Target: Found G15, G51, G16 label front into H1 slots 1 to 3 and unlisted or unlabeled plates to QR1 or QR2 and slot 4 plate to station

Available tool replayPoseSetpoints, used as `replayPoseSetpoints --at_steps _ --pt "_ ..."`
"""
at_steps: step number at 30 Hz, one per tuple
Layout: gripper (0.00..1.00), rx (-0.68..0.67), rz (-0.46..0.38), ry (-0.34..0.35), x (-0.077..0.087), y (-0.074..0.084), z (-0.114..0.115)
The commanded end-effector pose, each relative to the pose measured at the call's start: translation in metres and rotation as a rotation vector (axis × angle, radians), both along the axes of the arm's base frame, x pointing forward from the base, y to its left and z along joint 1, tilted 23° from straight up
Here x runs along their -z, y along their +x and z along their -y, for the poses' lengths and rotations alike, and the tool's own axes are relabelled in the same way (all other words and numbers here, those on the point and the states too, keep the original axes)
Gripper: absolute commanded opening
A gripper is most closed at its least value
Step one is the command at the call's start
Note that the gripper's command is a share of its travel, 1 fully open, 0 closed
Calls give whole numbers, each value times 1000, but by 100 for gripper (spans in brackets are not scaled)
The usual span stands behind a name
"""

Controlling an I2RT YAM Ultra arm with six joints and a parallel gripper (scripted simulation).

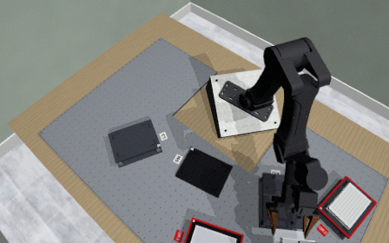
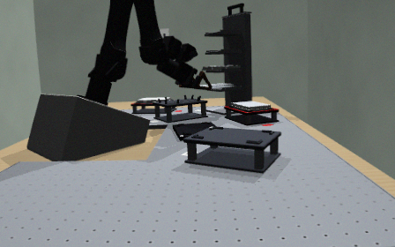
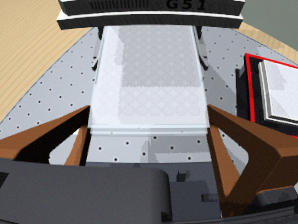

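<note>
My gripper [image 1: 290, 233] [image 2: 206, 86] [image 3: 148, 112] is shut on a clear plate [image 2: 222, 86] [image 3: 160, 65], its fingers at the plate's long sides near the front end. The plate is level, partly drawn out of slot 1 of the hotel [image 2: 238, 57]; its front end shows no label, and its rear part is hidden under the plate above. That plate, G51 [image 2: 216, 68] [image 3: 150, 7], lies in slot 2 with its ID at the front. The shelves of slots 3 and 4 [image 2: 214, 52] [image 2: 213, 33] show no plate. Landing nest L1 [image 1: 135, 141] [image 2: 234, 137] is empty.
Two red-rimmed nests [image 1: 320, 208] [image 1: 217, 224] each hold a white plate [image 1: 350, 204] [image 1: 213, 235]. The dark regrip nest [image 1: 270, 195] [image 2: 181, 103] stands below the arm, empty where visible. The recovery nest N6 [image 1: 204, 172] [image 2: 191, 130] is empty.
</note>
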State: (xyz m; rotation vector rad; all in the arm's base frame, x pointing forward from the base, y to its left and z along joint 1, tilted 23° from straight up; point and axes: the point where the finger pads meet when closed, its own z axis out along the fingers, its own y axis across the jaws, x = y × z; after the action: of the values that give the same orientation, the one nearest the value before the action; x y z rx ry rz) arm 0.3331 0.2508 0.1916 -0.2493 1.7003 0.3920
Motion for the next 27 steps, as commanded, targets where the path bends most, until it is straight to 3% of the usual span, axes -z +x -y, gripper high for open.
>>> replayPoseSetpoints --at_steps 1,27 --pt "86 3 5 4 -1 -2 2" --pt "86 3 4 4 10 -28 11"
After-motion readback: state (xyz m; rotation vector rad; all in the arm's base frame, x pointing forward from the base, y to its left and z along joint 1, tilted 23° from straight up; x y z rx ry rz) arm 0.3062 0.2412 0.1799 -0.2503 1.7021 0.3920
